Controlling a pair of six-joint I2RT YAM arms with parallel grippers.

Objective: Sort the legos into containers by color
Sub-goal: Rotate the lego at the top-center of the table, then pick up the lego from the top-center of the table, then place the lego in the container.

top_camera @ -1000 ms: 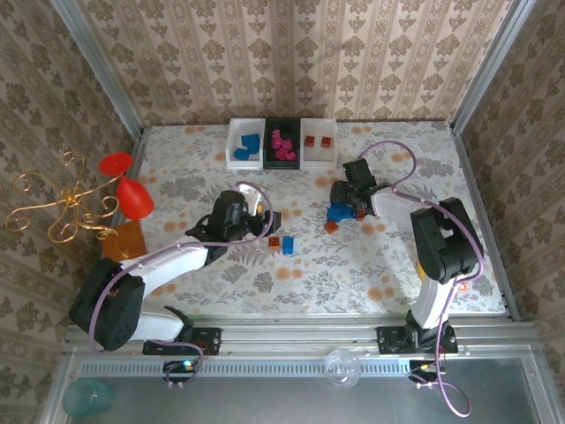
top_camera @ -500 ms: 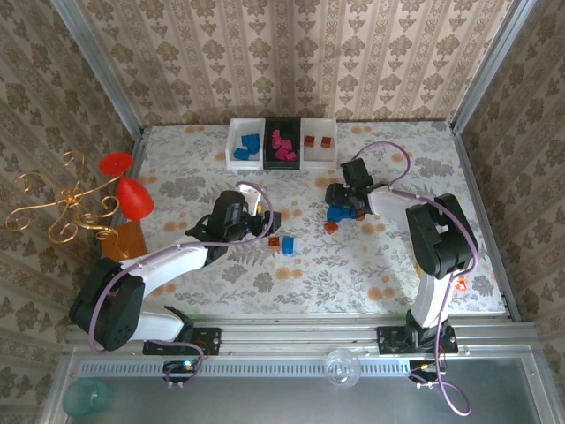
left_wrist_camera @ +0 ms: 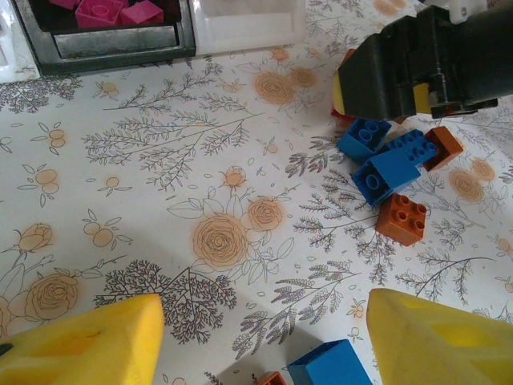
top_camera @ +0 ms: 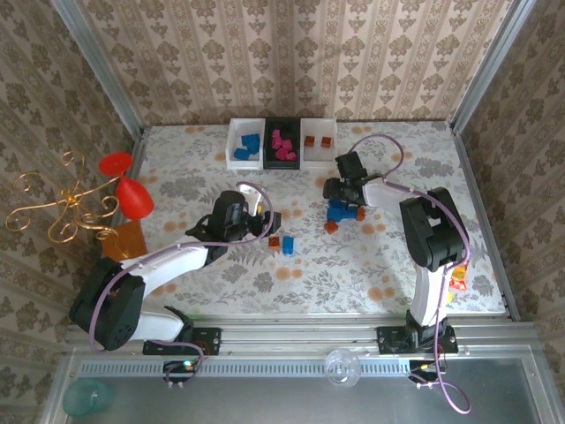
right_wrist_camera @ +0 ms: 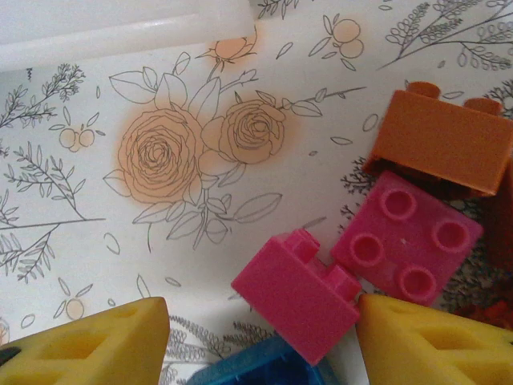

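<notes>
Claw on right arm (right_wrist_camera: 260, 305) spread wide, straddling pink lego (right_wrist_camera: 298, 290)

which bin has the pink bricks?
The black middle bin: pink bricks lie in it. The left white bin holds blue bricks, the right white bin orange-brown ones.

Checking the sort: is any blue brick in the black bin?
No, the black bin holds magenta-pink bricks, while the sorted blue bricks sit in the left white bin.
</notes>
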